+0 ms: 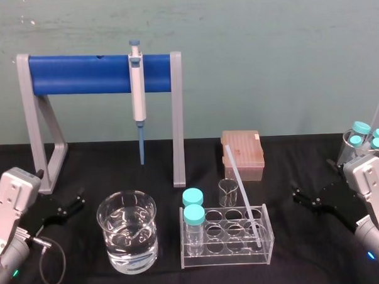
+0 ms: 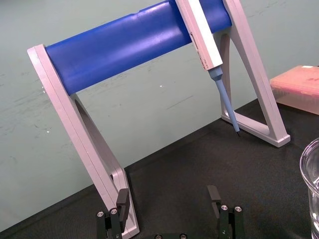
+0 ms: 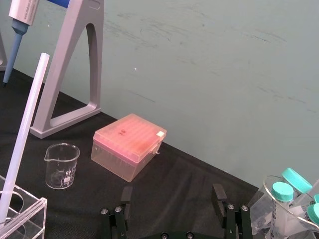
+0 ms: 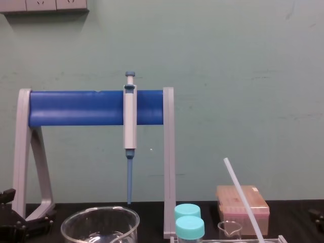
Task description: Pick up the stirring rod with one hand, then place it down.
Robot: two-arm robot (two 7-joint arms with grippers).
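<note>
The stirring rod is a thin translucent white stick. It leans tilted in a back right hole of the clear tube rack, its top end pointing toward the pink box. It also rises at a slant in the right wrist view and the chest view. My right gripper rests low over the black table, right of the rack and apart from the rod; its fingers stand open with nothing between them. My left gripper sits open near the grey stand's foot, its fingers empty.
A blue-barred grey stand holds a pipette at the back left. A glass beaker of water stands left of the rack, which holds two teal-capped tubes. A small beaker, a pink box and a jar of capped tubes lie behind and right.
</note>
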